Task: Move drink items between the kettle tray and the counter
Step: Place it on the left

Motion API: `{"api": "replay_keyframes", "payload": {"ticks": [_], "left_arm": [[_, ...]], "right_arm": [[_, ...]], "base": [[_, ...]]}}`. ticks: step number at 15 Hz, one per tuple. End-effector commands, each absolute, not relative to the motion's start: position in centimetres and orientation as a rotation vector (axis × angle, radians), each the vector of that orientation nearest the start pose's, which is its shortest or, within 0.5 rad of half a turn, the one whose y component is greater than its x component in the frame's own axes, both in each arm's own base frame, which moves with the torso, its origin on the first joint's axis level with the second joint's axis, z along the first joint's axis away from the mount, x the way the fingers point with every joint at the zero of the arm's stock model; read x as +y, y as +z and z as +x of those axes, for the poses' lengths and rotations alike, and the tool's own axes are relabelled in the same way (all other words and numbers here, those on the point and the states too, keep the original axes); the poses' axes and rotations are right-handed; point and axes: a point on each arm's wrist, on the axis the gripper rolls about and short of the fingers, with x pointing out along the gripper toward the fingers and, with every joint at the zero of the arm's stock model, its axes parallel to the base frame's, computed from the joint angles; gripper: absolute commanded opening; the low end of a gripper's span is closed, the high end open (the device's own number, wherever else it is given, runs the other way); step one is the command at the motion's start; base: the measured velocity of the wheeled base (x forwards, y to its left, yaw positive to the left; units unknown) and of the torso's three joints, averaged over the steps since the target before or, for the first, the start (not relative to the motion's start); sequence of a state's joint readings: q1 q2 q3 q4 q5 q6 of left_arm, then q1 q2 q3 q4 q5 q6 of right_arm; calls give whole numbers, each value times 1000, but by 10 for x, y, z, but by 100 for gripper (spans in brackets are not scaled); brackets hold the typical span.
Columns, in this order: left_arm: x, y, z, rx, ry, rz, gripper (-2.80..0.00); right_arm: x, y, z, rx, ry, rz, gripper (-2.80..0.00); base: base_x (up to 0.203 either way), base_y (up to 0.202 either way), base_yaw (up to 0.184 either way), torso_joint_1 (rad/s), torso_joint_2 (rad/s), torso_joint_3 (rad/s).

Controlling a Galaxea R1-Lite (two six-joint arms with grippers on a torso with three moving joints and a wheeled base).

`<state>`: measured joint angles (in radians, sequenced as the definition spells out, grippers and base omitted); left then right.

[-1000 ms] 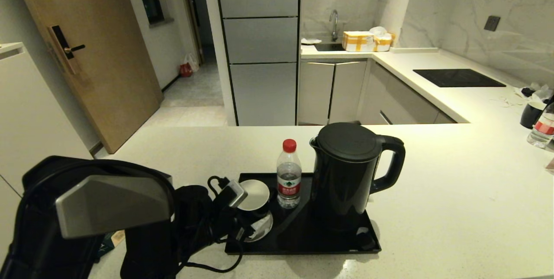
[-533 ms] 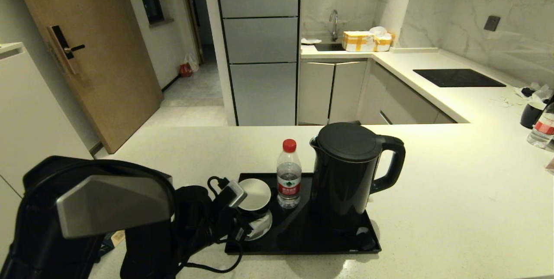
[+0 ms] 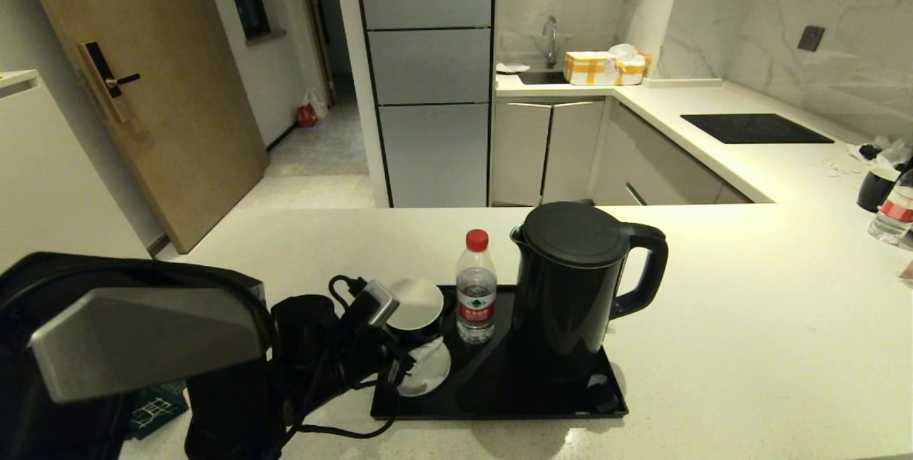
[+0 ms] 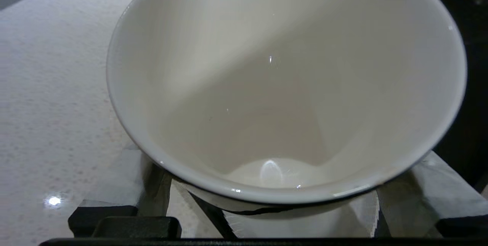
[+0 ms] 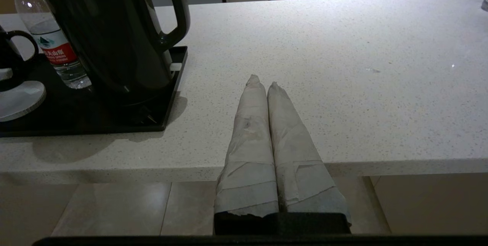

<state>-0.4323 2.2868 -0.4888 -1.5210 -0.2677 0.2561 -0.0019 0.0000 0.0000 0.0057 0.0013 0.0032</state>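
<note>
The white-lined black mug (image 3: 417, 307) is clamped in the left gripper (image 3: 399, 346) and hangs tilted just above the white saucer (image 3: 426, 369), its mouth leaning toward the robot's left. In the left wrist view the mug's pale inside (image 4: 286, 86) fills nearly everything, with one taped finger (image 4: 126, 177) on either side of the bowl, spread wide around it. The saucer lies at the left end of the kettle tray (image 3: 499, 396), a flat glossy black rectangle resting on the counter (image 3: 749, 346).

Just beside the mug, on the tray, stands the small clear bottle (image 3: 476, 287), upright, with a red cap and red label. To its right the tall black kettle (image 3: 581, 282) sits upright with its handle turned toward the robot's right. The right wrist view shows the same row from the side: bottle (image 5: 49, 40), kettle (image 5: 110, 32), tray (image 5: 114, 120) (the mug's handle (image 5: 17, 47) just peeps in at the edge).

The right gripper (image 5: 263, 82) is parked low at the near edge of the counter, well apart from the tray, its wrapped fingers pressed together with nothing between them.

Further off, a dark green leaflet (image 3: 153, 406) lies near the left arm. A black hob panel (image 3: 756, 128) sits flush in the far worktop, and a second mug (image 3: 876, 187) and second bottle (image 3: 895, 214) stand at the far right.
</note>
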Motion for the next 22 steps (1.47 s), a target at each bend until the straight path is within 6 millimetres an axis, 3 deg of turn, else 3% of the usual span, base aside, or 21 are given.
{"api": "replay_keyframes", "payload": {"ticks": [1, 3, 6, 10, 16, 22], "left_arm": [[-142, 22, 298, 159, -693, 248, -280], [-139, 24, 298, 176, -642, 205, -280], [-112, 23, 306, 205, -495, 187, -280], [-102, 17, 308, 238, -315, 205, -280], [-74, 10, 313, 286, -180, 165, -280], [-50, -11, 315, 364, -128, 122, -280]], "right_arm": [[0, 75, -23, 8, 0, 3, -280], [0, 75, -23, 8, 0, 3, -280], [0, 75, -23, 8, -2, 3, -280], [0, 75, -23, 8, 0, 3, -280], [0, 74, -23, 8, -2, 3, -280], [0, 75, -23, 8, 0, 3, -280]], "base": [[0, 0, 0, 0, 0, 0], [0, 0, 0, 0, 0, 0], [0, 0, 0, 0, 0, 0], [0, 0, 0, 0, 0, 0], [0, 0, 0, 0, 0, 0], [0, 0, 0, 0, 0, 0]]}}
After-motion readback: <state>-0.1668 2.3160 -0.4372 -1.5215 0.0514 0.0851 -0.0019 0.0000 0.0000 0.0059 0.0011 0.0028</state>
